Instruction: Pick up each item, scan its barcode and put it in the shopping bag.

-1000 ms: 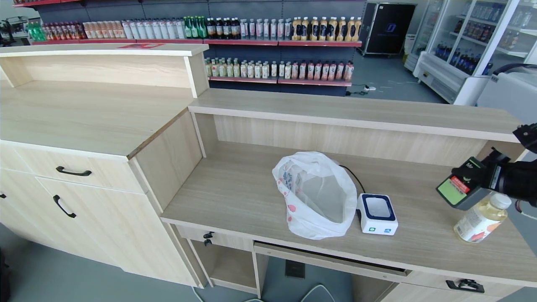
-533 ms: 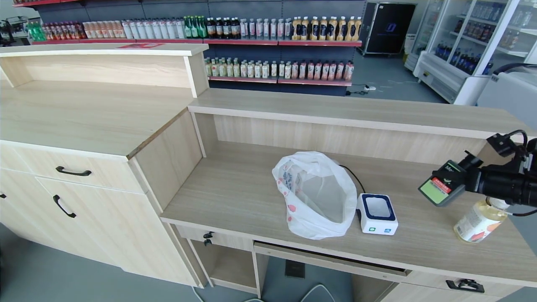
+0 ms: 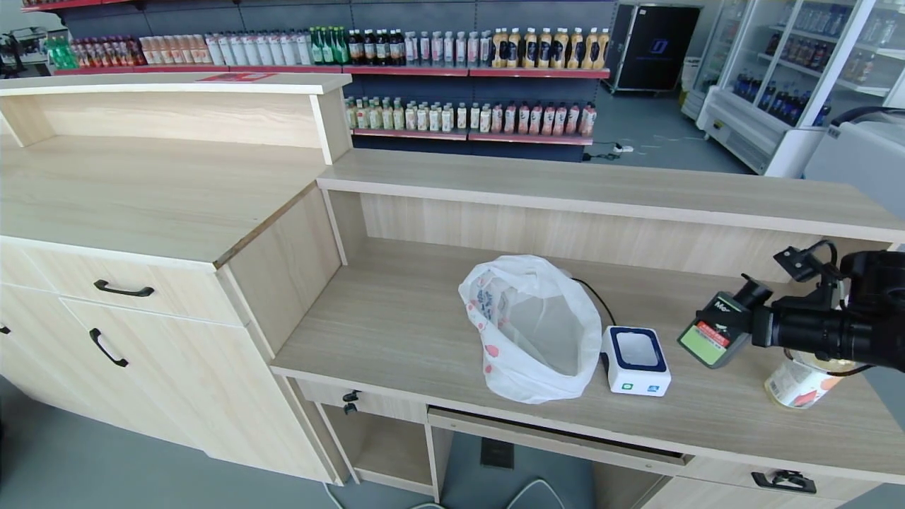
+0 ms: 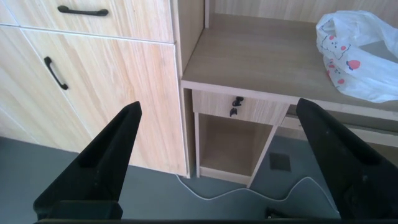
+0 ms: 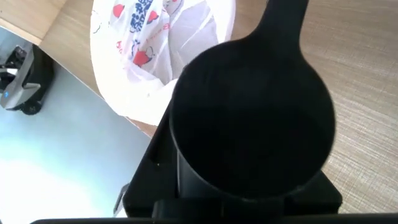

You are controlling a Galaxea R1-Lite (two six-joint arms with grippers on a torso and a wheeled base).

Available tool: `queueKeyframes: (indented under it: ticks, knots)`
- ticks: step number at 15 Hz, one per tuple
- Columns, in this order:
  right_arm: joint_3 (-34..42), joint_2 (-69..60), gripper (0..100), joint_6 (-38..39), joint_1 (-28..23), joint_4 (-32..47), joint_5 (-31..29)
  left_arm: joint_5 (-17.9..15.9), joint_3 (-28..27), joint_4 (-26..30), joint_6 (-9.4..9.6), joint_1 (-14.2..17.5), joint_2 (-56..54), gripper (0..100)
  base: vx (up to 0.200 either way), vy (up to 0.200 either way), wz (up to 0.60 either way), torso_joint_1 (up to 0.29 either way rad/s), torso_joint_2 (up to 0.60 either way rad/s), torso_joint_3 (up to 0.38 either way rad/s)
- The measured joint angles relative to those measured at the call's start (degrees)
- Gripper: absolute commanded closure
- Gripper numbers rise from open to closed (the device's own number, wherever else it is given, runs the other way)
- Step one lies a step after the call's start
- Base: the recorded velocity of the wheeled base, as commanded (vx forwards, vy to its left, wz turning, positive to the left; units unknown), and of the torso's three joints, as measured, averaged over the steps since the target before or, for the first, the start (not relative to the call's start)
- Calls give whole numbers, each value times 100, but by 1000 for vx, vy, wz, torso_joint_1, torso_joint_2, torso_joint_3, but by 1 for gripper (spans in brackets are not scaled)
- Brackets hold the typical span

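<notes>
— Where's the item rn?
— In my right hand [image 3: 744,326], clamped tight. It's a pump bottle [image 3: 710,334], dark w/ a green-and-red label. It's up off the bench [image 3: 396,318], just right of the scanner [image 3: 635,359]. The drink bottle [image 3: 795,385] stands partly behind my arm.
— Anything moved?
— Yep. A sec ago the pump bottle was further right, above the drink bottle. I've since swung it left & lower, twd the scanner. So pick's done, scan not yet, I reckon. The shopping bag [image 3: 534,325] sits open just left of the scanner.
— Which way's it pointing?
— Long axis approx. in line w/ my arm, free end twd the scanner. Label face tilts up, not down at the window, so it prob. needs a turn.
— Other arm?
— Left hand [image 4: 217,112] has its fingers wide apart, holding nothing, well above bench height.
</notes>
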Motion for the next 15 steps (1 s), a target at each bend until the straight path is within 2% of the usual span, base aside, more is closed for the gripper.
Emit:
queueKeyframes:
  ticks: [15]
  knots:
    - [-800,775,100,319,276,0,-7,0,0,0,2,0,0,0,0,0,0,0,0,0]
